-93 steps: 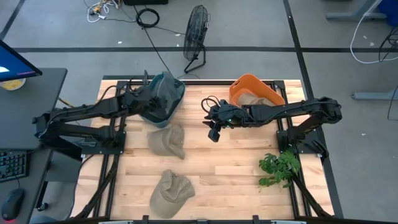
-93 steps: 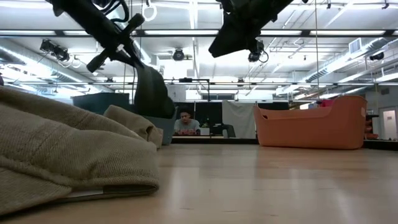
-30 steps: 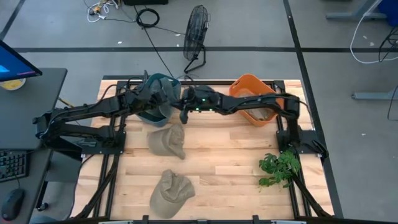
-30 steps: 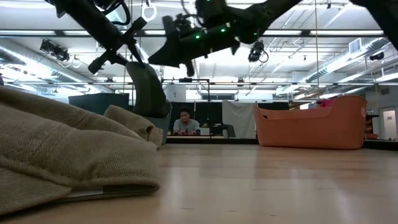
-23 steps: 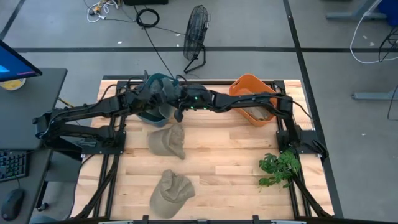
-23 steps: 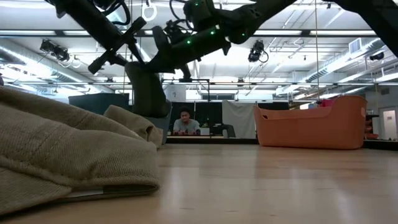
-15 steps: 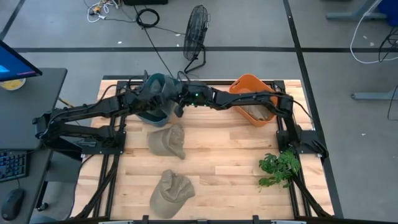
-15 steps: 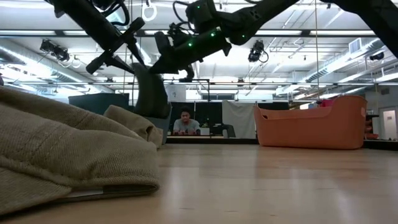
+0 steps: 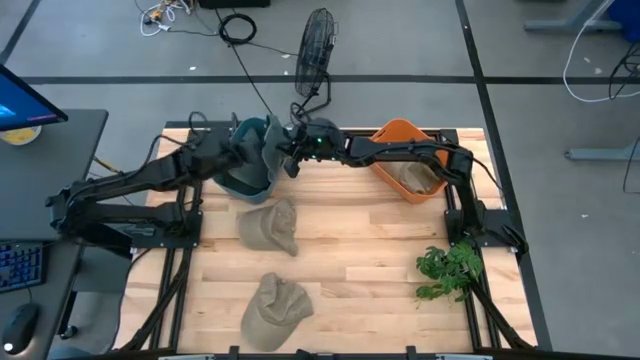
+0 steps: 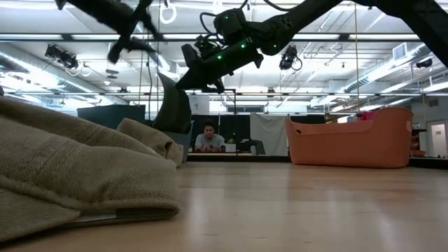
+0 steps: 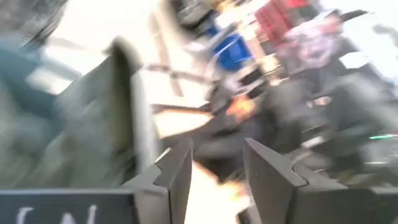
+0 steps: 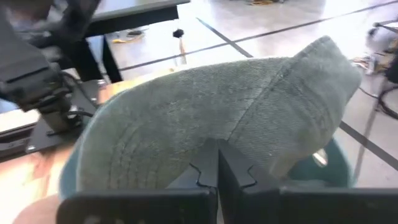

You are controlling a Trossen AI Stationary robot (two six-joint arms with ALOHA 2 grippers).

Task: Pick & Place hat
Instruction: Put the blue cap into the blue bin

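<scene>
Right claw is clenched on the grey-green hat above the teal bin; left claw stands released beside it. Left claw closing again at the hat likely follows.

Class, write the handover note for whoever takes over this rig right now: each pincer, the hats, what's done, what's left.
Right pincer: shut on the grey hat, above the teal bin.
Left pincer: open, empty, above that bin.
Two tan hats lie loose on the table.
Orange bin: holds something tan.
Done: grey hat gripped.
Left: place it, then the two tan hats.
</scene>
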